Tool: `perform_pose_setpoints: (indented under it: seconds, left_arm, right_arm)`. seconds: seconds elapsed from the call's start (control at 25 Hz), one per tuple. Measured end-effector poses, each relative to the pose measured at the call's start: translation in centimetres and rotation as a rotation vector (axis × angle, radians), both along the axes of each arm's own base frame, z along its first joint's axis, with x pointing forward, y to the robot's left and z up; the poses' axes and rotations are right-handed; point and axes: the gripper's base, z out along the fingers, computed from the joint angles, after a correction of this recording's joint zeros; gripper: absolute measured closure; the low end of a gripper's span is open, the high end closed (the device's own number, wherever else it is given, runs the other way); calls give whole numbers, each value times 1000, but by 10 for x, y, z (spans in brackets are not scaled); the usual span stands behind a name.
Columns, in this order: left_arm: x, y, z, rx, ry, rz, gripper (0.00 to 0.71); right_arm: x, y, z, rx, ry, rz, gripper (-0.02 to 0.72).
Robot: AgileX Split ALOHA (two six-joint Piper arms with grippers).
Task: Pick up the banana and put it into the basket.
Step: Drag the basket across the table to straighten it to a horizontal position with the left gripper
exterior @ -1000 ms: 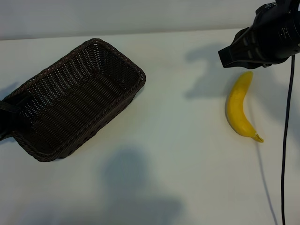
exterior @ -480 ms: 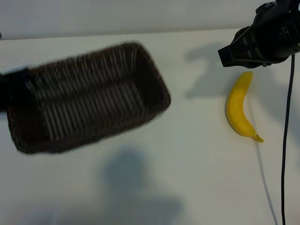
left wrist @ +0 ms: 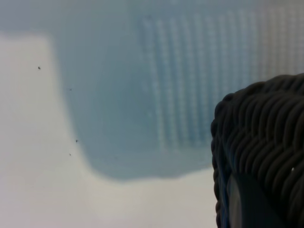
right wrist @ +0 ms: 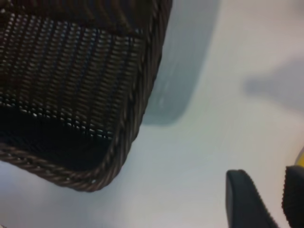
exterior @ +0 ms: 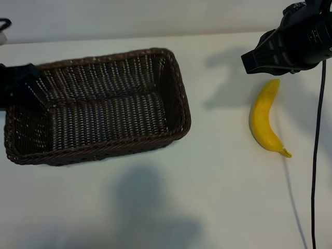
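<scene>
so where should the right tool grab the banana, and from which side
Probably around the thick middle of the banana, coming straight down from above with the fingers across its width. It lies flat on the table, running away from the right tool, and curves gently, so the midsection is the widest, most balanced part. The tapered tip by the cable would likely pivot or slip.

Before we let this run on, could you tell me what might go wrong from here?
The left gripper grips only the basket's end rim, and the basket casts a shadow beneath it, so it looks lifted; it could swing or slip free. The right gripper hovers by the banana's near tip, not its middle, so a grasp there might let the fruit tilt. A cable hangs near the banana.
</scene>
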Motion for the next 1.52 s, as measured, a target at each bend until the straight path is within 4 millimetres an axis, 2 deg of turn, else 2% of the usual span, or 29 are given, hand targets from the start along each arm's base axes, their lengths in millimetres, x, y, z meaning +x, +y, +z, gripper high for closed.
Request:
perform_pose_setpoints:
  seconds: [0.2, 0.48, 0.6, 1.0, 1.08, 1.32, 1.4, 1.52]
  left_arm:
    - [16, -21, -19, 15, -39, -39, 528]
    - [33, -54, -64, -3, 15, -87, 528]
    - [37, -57, -69, -6, 23, -96, 528]
    - [40, -57, -67, -7, 16, -95, 525]
    - [39, -57, -67, -10, 19, -94, 475]
    - [39, -60, -62, -41, 48, -100, 205]
    - [39, -61, -56, -54, 65, -111, 166]
    - [40, -57, -34, -51, 75, -108, 162]
  right_arm:
    - [0, 0, 0, 1, 0, 0, 457]
    - [0, 0, 0, 2, 1, 0, 457]
    - [0, 0, 0, 2, 1, 0, 457]
    - [0, 0, 0, 2, 1, 0, 457]
    - [0, 0, 0, 2, 1, 0, 457]
    - [0, 0, 0, 2, 1, 0, 457]
    - [0, 0, 0, 2, 1, 0, 457]
    - [0, 0, 0, 2, 1, 0, 457]
